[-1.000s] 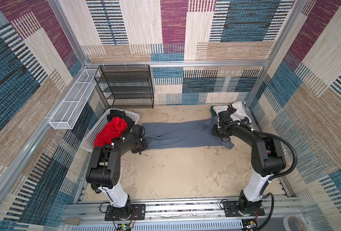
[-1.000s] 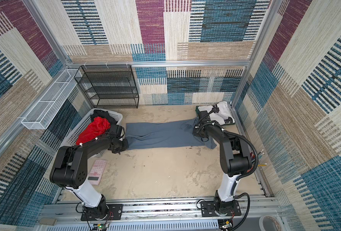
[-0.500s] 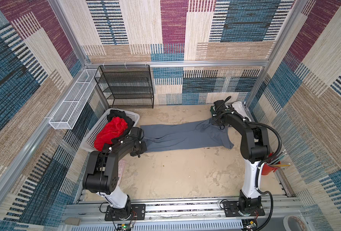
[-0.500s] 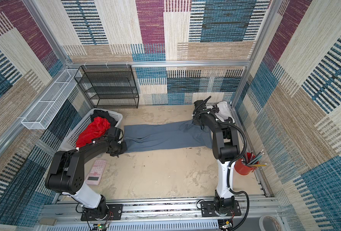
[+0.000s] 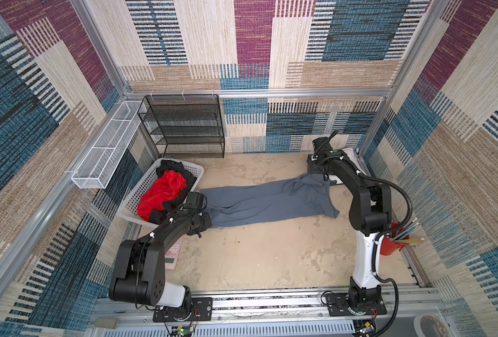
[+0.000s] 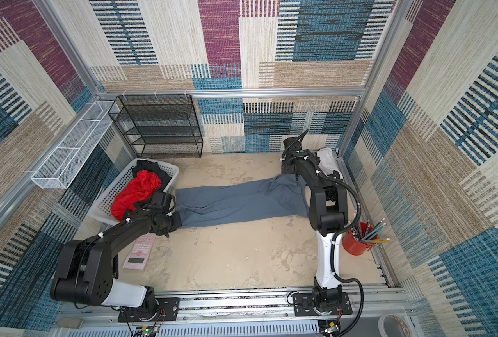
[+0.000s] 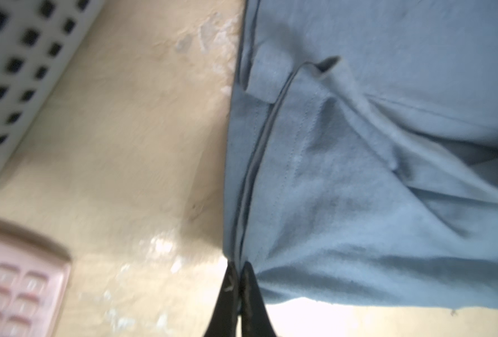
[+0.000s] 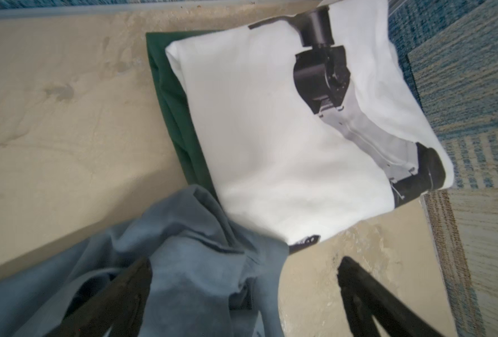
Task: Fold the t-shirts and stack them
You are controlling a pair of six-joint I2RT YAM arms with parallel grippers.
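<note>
The large slate-grey t-shirt (image 5: 265, 201) (image 6: 242, 201) lies stretched across the floor from left to right. My left gripper (image 5: 204, 219) (image 7: 239, 271) is shut on its hem corner (image 7: 236, 253) at the left end. At the right end, my right gripper (image 5: 314, 169) (image 8: 245, 262) stands open over the bunched grey cloth (image 8: 198, 256), its fingers (image 8: 355, 280) wide apart on either side. Just beyond lies the folded white t-shirt with black patches (image 8: 271, 131) (image 6: 326, 156), on top of the folded dark green one (image 8: 172, 102), in the back right corner.
A white perforated basket (image 5: 142, 189) with red (image 5: 163, 189) and black clothes stands at the left. A black mesh shelf (image 5: 183, 128) is at the back, and a white wire tray (image 5: 105, 151) on the left wall. A pink calculator (image 6: 138, 251) and a red pencil cup (image 6: 355, 239) are on the floor.
My right gripper carried the shirt's right end back toward the folded stack and has now opened, letting the cloth go. The left gripper stays shut on the hem.
</note>
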